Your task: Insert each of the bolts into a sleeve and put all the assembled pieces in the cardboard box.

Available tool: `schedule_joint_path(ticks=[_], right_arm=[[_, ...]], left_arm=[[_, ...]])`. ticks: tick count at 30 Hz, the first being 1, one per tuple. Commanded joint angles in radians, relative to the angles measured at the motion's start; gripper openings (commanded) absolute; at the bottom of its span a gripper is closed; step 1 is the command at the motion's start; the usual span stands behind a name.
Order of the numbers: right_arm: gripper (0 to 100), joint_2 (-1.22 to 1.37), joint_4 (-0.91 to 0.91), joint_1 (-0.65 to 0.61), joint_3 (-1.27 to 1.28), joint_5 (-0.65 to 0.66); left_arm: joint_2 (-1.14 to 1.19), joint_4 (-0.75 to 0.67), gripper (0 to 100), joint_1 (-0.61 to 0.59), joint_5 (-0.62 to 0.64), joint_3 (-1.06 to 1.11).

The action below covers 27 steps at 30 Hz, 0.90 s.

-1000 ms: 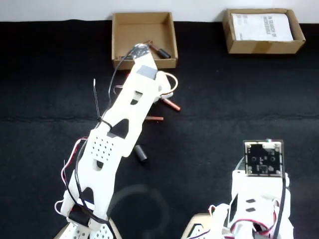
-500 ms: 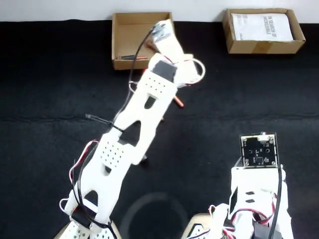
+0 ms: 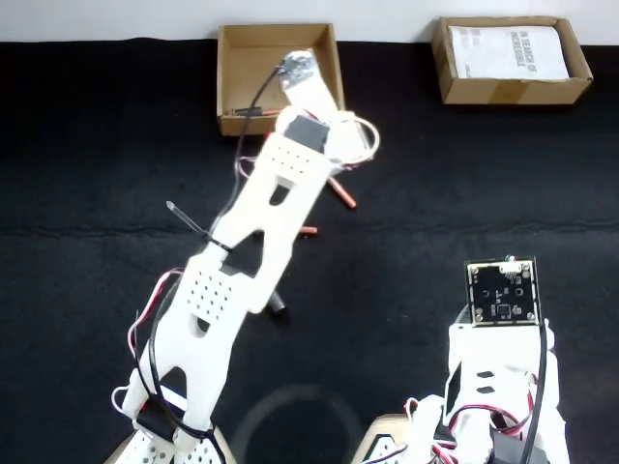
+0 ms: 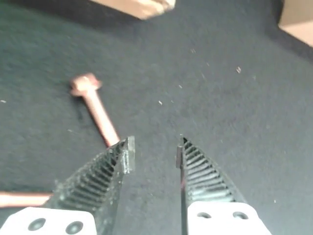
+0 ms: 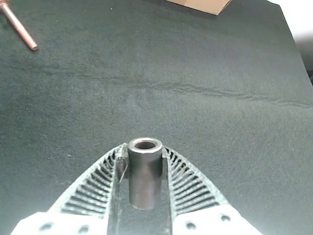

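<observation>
The bolt lies flat on the surface, near the box at the far edge. Its head points toward the box. It looks thin, hard and smooth, so it may roll. The middle of its stem is the best place to grab. The left gripper hangs open and empty just beside it. The right gripper squeezes a sleeve by its sides.
</observation>
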Motion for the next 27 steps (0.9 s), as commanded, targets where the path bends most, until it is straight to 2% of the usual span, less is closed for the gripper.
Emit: schedule_joint_path(ticks=[1, 11, 24, 27], right_arm=[[0.7, 0.001, -0.021, 0.008, -0.001, 0.008], [0.7, -0.001, -0.071, 0.013, 0.067, 0.009], [0.7, -0.001, -0.079, 0.013, 0.087, 0.008], [0.7, -0.001, -0.079, 0.013, 0.102, 0.008]], left_arm=[[-0.025, -0.011, 15, -0.027, 0.008, -0.013], [0.087, -0.041, 15, -0.047, 0.008, -0.013], [0.180, -0.149, 15, -0.104, 0.005, -0.013], [0.209, -0.178, 8, -0.130, 0.003, -0.013]])
